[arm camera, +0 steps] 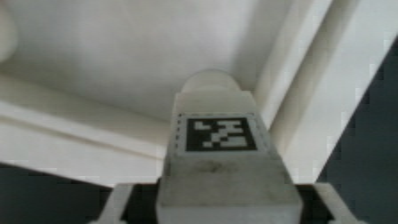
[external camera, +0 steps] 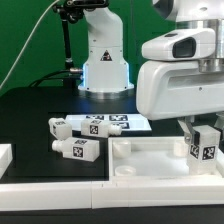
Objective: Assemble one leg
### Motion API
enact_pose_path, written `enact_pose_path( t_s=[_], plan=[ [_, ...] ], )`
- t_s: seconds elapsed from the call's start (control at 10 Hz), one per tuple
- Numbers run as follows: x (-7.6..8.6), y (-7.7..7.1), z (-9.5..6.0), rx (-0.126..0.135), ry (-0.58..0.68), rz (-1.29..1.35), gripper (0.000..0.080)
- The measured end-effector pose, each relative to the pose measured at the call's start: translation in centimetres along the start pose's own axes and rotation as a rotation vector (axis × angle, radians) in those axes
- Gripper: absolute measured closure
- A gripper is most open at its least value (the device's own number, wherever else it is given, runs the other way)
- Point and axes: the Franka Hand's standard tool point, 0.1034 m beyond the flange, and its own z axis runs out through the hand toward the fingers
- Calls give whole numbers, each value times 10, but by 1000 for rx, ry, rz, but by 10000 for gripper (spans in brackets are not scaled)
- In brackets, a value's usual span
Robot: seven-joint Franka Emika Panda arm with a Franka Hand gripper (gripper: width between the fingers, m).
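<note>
Currently your hand [external camera: 203,140] was clamped on the leg [external camera: 204,143], held upright over the white panel [external camera: 150,160] at the exterior view's right. Judged: you needed the peg centred on the corner socket, kept vertical, lowered slowly before twisting.

No legible text, brand, number or label appears in either view. The only printed signs are a black warning triangle on the other arm's base and black-and-white square marker tags: one on the leg [arm camera: 221,133] held at the gripper [external camera: 203,141], others on loose white parts [external camera: 78,148] and the marker board [external camera: 118,122].
</note>
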Motion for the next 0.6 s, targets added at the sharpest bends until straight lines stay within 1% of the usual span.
enact_pose_path(
  t_s=[0.2,0.3,0.4,0.6],
  plan=[
    [1,0,1,-1,7,191,514],
    [2,-2,1,-2,40,324,514],
    [3,-7,1,1,44,476,514],
    [2,-7,1,-11,43,757,514]
  ],
)
